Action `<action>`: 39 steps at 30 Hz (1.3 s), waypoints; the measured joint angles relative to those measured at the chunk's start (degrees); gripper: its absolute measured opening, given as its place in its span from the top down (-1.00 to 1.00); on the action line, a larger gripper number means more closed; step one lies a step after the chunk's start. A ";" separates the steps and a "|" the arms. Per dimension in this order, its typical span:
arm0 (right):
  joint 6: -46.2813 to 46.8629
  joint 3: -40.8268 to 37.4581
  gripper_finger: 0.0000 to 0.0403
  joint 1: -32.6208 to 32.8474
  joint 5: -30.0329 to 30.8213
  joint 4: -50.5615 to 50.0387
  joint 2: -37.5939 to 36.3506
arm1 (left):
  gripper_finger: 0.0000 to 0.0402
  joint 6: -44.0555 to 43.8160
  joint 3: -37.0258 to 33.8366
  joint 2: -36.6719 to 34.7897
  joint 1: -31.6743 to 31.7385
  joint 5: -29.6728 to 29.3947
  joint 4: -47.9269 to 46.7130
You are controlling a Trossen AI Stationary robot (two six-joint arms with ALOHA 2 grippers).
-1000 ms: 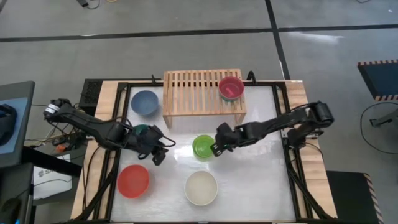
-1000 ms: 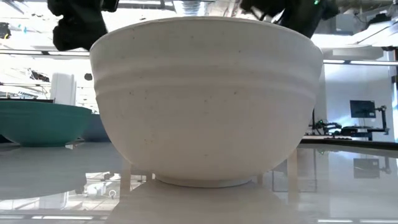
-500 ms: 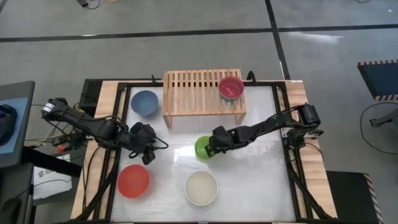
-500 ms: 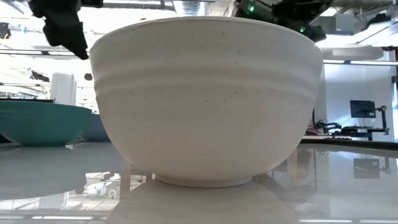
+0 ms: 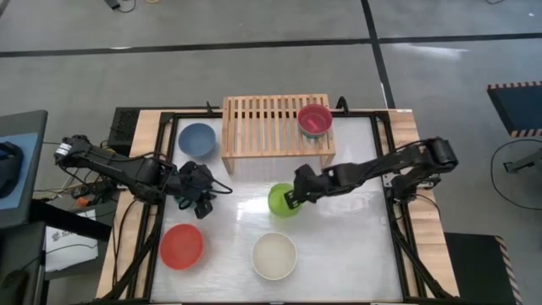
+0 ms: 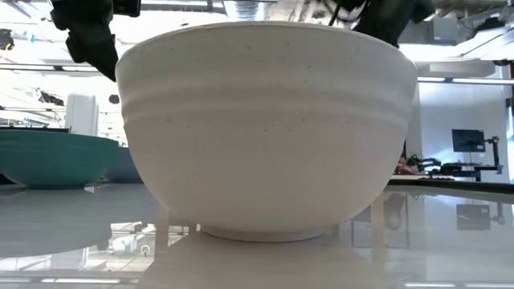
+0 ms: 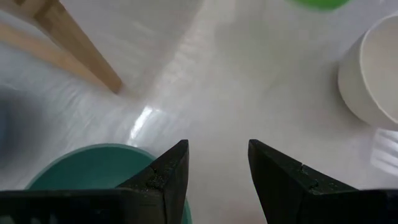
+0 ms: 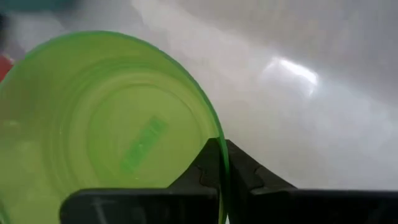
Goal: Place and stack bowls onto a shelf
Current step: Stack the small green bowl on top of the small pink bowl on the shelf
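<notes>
On the left we see the red bowl near the front edge and the blue bowl at the back, beside the shelf's left leg. Between them our left gripper hangs over the teal bowl, fingers apart and holding nothing. Bare white table lies open from there to the green bowl, which our right gripper pinches by its rim, fingers clamped on the wall. The cream bowl sits just in front of it. On the shelf's right end the pink bowl rests in another bowl; the slats to its left are free.
</notes>
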 joint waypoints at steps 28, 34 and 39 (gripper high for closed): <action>-22.38 5.78 0.88 -18.96 14.61 -5.47 -24.45 | 0.25 0.46 0.00 0.00 7.14 3.06 -2.25; -22.94 5.99 0.86 -26.73 15.45 -10.20 -25.34 | 0.25 -2.24 0.00 0.00 7.72 2.88 -2.29; -26.00 6.03 0.74 -30.54 14.24 -10.08 -25.06 | 0.25 -2.91 0.00 0.00 8.68 2.52 -2.40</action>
